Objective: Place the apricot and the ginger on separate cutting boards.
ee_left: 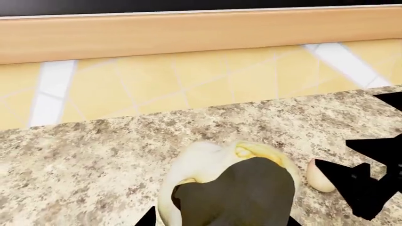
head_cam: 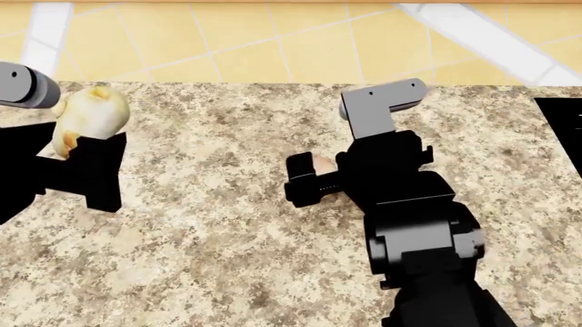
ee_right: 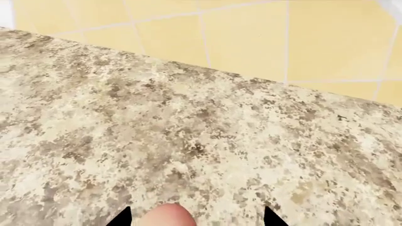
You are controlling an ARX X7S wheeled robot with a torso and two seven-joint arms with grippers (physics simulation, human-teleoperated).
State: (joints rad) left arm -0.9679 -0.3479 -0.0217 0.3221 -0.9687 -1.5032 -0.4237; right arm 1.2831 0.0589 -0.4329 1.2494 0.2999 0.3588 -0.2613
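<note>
Knobby cream-white ginger (ee_left: 207,162) clamped in left hand (head_cam: 86,146); smooth peach apricot (ee_right: 164,215) between right hand (head_cam: 314,184) tips, closure unclear; speckled counter (head_cam: 227,238) beneath.

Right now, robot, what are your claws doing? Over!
Left claw shut on knobby cream ginger lump, lifted. Right claw down around smooth peach apricot; grip unclear. No cutting boards in view.

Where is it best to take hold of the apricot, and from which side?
Probably across the apricot's smooth middle, coming straight down from above: it lies on the counter between the right end effector's fingers, with no stem or edge to pinch.
</note>
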